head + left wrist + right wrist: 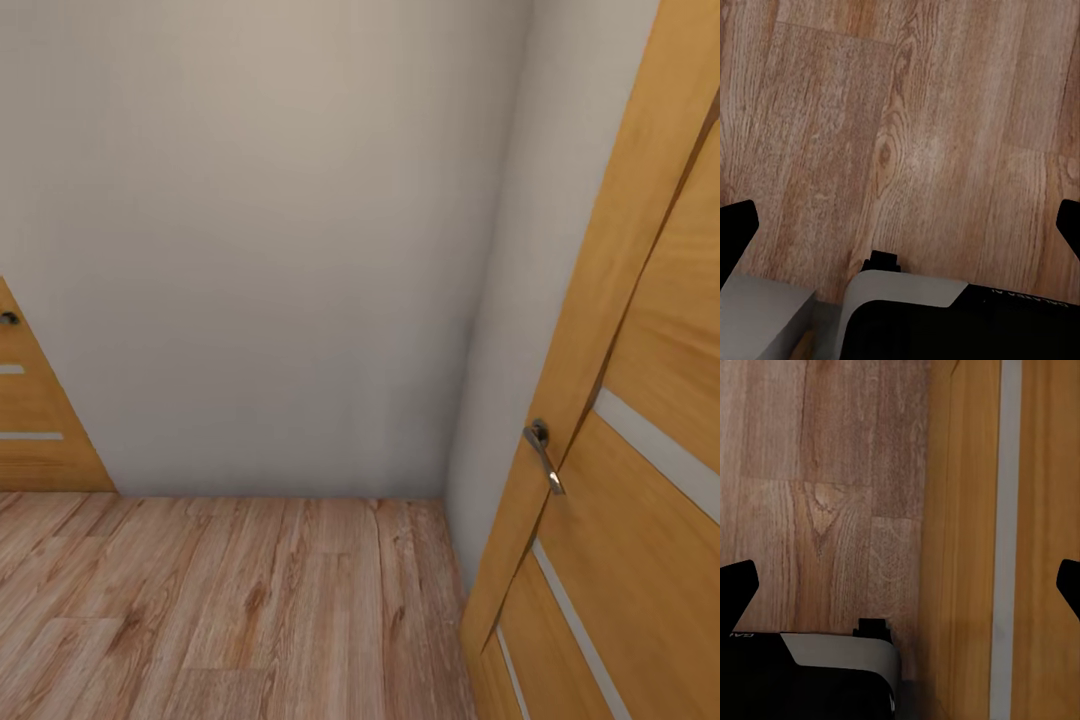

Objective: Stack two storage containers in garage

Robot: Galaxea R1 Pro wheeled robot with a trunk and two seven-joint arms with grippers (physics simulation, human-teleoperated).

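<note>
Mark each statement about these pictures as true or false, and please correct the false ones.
1. The floor is light wood planks. True.
2. A wooden door stands at the right of the head view. True.
3. That door has a round brass knob. False: it has a metal lever handle.
4. The left gripper holds an orange-red bin. False: its fingers are spread apart with bare floor between them.
5. The right gripper is open, near the door. True.
</note>
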